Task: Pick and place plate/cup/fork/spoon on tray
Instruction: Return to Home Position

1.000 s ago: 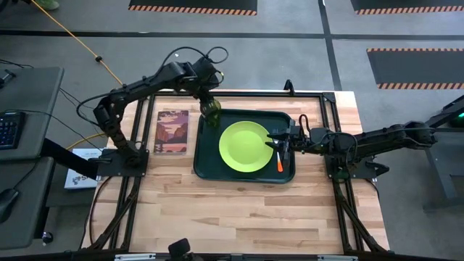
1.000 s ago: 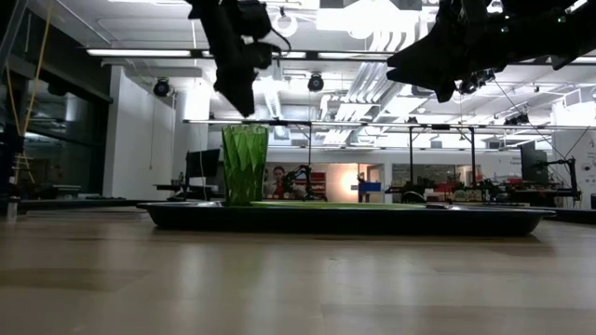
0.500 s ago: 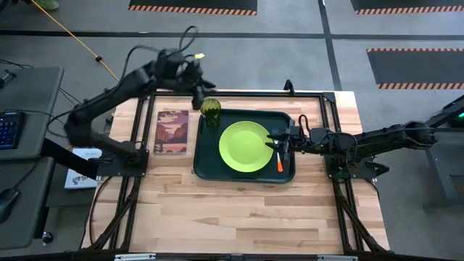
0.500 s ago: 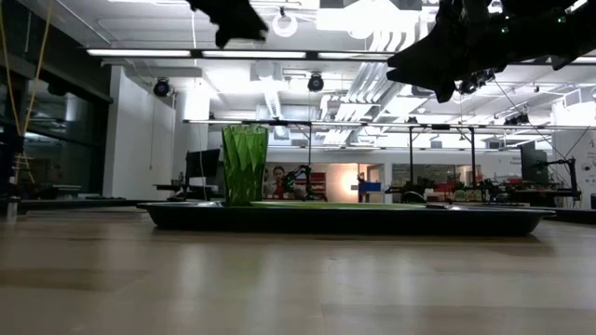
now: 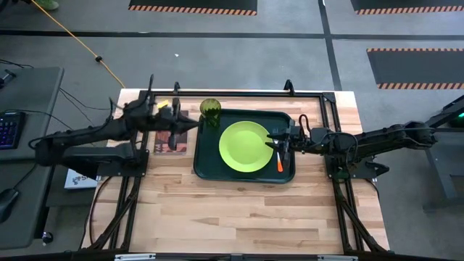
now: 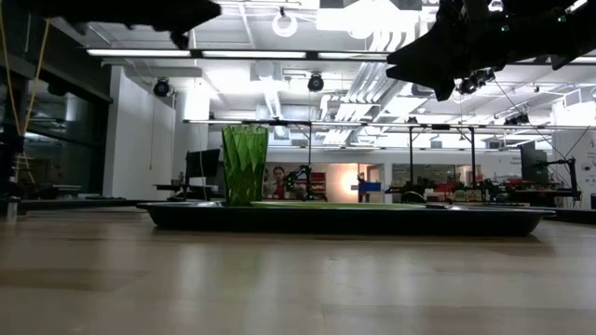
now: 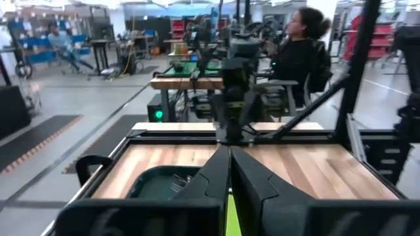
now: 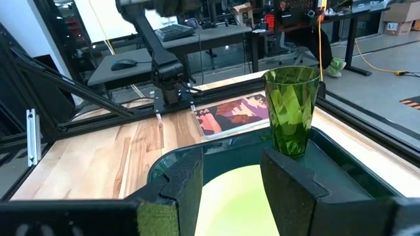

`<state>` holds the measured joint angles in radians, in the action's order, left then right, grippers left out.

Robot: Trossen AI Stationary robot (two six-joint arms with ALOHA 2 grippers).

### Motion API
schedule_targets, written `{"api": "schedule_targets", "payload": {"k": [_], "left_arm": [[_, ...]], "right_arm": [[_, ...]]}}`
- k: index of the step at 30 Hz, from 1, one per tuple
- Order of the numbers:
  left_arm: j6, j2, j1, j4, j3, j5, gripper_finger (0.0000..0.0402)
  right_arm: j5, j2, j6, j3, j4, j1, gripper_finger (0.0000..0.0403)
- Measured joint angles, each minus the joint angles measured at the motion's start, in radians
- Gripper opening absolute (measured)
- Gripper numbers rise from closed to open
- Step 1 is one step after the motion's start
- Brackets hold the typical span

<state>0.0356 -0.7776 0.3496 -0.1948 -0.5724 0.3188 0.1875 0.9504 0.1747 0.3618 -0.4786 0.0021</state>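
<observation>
on the large dark-green rectangular tray (image 5: pixel 206 168) the orange-handled metal fork (image 5: pixel 280 161) lies along its right edge, just under the right gripper (image 5: pixel 279 139), fingers open and empty; left gripper (image 5: pixel 194 125) closed, farther off.

An overhead camera is looking straight down on the whole table; a low one is sighting level across it into the room. Both wrist cameras are facing inward, high up on either side of the tray (image 5: pixel 206 168), which all four views are sharing.
</observation>
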Motion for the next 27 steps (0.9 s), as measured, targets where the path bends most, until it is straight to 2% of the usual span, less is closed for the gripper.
{"api": "schedule_targets", "payload": {"k": [8,15,18,24,27], "left_arm": [[-0.041,0.172,-0.095,-0.025,0.194,-0.017,0.0001],[-0.103,0.228,-0.263,-0.114,0.35,-0.167,0.0],[-0.082,0.257,-0.305,-0.128,0.389,-0.191,0.0],[-0.055,0.382,-0.312,-0.128,0.459,-0.2,0.0],[-0.051,0.459,-0.301,-0.117,0.503,-0.2,0.0]], "right_arm": [[0.022,0.0,-0.026,0.0,-0.004,0.0,0.0144],[0.037,0.0,-0.027,0.0,-0.004,0.0,0.0144],[0.039,-0.001,-0.027,0.0,-0.001,0.0,0.0144],[0.049,-0.078,-0.027,0.0,0.088,0.0,0.0142],[0.05,-0.153,-0.015,0.0,0.186,0.0,0.0122]]}}
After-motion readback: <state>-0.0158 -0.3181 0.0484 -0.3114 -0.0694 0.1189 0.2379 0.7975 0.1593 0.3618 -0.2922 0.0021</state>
